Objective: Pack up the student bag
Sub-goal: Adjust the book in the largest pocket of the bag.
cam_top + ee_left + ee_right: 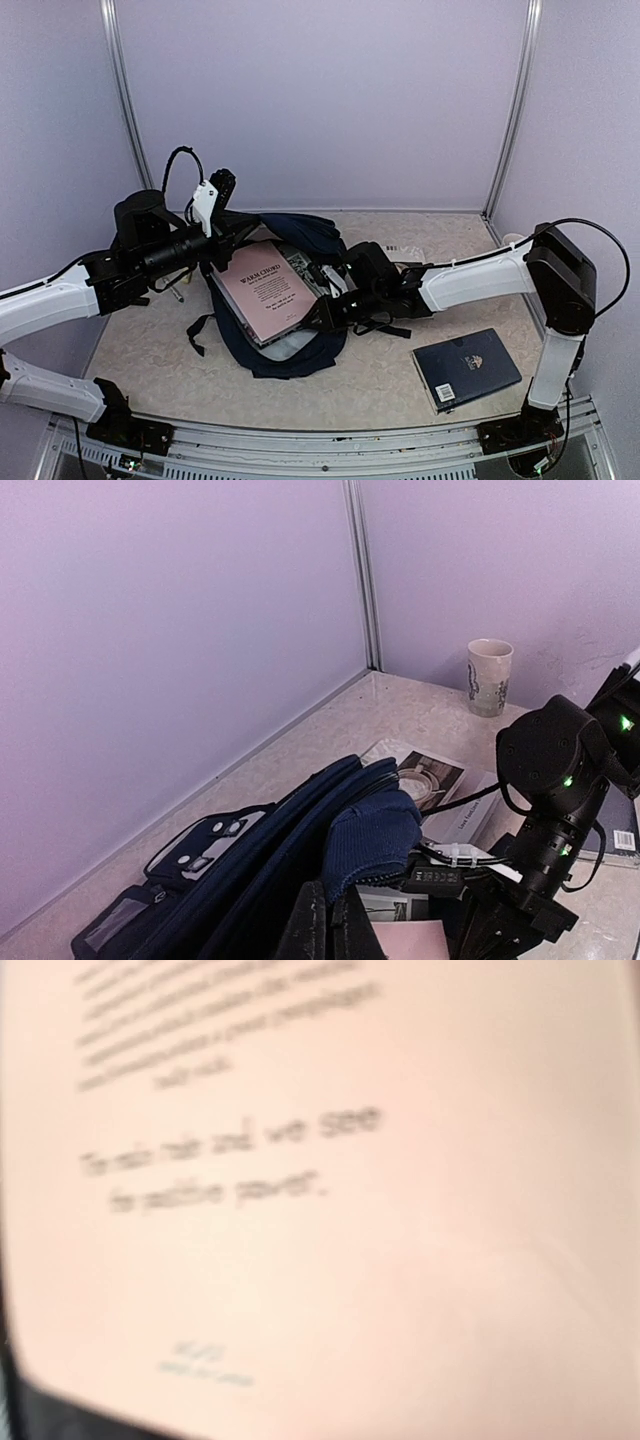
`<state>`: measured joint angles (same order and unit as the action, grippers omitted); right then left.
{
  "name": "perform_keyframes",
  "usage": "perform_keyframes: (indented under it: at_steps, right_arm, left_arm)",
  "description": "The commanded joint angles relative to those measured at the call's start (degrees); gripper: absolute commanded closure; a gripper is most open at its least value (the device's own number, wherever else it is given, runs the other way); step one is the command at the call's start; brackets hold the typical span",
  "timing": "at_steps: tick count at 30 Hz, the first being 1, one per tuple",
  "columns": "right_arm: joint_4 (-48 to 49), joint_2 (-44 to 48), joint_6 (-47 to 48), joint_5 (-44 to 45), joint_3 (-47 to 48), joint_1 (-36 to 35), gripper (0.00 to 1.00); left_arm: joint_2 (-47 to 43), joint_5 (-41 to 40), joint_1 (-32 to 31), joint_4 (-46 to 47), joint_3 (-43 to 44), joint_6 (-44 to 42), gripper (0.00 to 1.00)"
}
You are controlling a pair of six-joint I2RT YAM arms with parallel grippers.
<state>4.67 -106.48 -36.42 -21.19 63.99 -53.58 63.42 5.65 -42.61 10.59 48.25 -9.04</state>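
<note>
1. Top external view: you see the student bag (290, 352) lying open on the worktop (150, 350), under and around the pink book (268, 288).
2. Your left pincer (328, 908), beyond the pink book's far-left corner, is clamped on the bag's navy fabric.
3. Your right pincer (330, 300) sits at the pink book's right edge; you cannot tell whether it grips.

The bag (288, 360) is dark navy, and the pink book (268, 290) on it carries dark lettering. The navy book (466, 368) near the right edge of the speckled beige table (380, 400) bears a pale emblem. The cup (489, 676) is cream with dark markings.
</note>
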Motion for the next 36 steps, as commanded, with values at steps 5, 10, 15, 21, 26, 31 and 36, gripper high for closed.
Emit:
perform_keyframes:
  at_steps: [5,10,15,21,26,31,36]
  right_arm:
    - [7.53,0.22,1.36,10.86,1.45,-0.91,0.86]
    - [3.82,4.26,20.73,11.22,2.19,-7.80,0.59]
    - [-1.65,8.69,36.53,10.36,1.85,-10.84,0.46]
    - [-0.38,11.05,59.74,11.59,-0.74,-10.85,0.27]
    - [-2.48,7.40,78.13,12.29,1.68,-10.84,0.19]
    - [-7.12,2.82,88.76,15.41,5.52,-10.84,0.18]
    - [-6.53,-2.07,89.28,19.35,9.71,-10.84,0.25]
  left_arm:
    - [-1.50,2.46,-0.63,6.69,2.20,0.06,1.00]
    - [-1.06,1.92,-0.57,6.58,2.29,0.19,1.00]
    - [-1.13,1.74,-0.29,6.49,2.31,0.18,1.00]
    - [-1.07,1.89,-0.02,6.52,2.30,0.25,1.00]
    - [-0.74,1.82,-0.02,6.33,2.35,-0.04,1.00]
    - [-0.41,1.91,-0.02,6.20,2.37,-0.02,1.00]
    - [0.00,2.44,0.01,6.22,2.46,0.02,1.00]
